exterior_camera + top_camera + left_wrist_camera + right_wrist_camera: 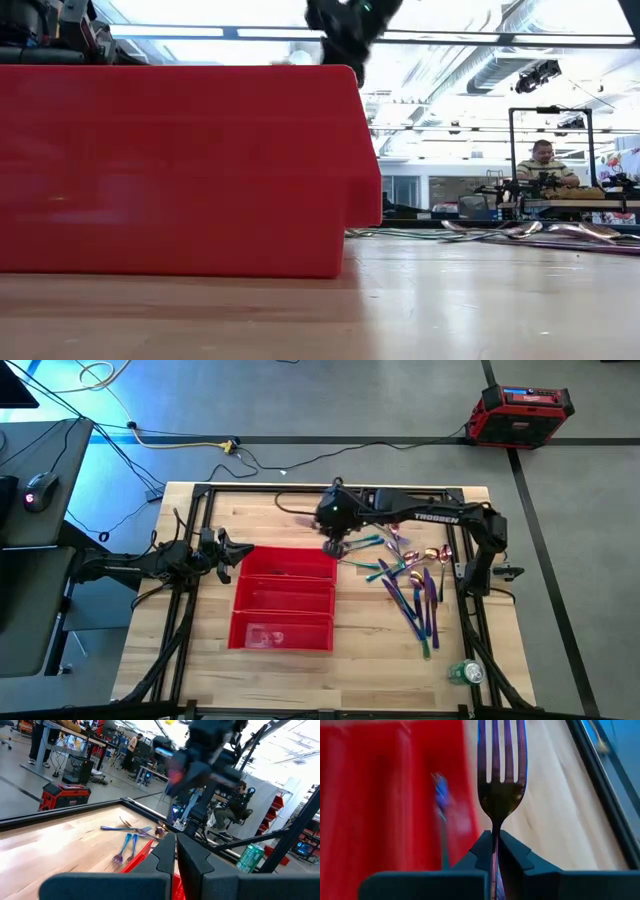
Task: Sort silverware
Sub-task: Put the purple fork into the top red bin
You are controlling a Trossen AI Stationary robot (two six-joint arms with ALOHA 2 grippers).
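The silverware lies in a loose iridescent pile on the wood, right of the red tray. One purple fork is up in the air with my right gripper shut on it, near the tray's far right corner. Over the tray's red a blurred blue piece shows. My left gripper waits shut at the tray's far left corner, touching nothing; its closed fingers show in the left wrist view. My right gripper pinches the fork's handle just behind the head between its two fingers. The fork runs on along the fingers, tines ahead. The fingers slant down from the table's right side. The fork is lifted clear, over the wood just beyond the tray's far wall.
A green can stands near the table's front right corner. A dark frame runs round the table top. On the floor beyond the far edge sits a red box. People sit at benches in the room behind.
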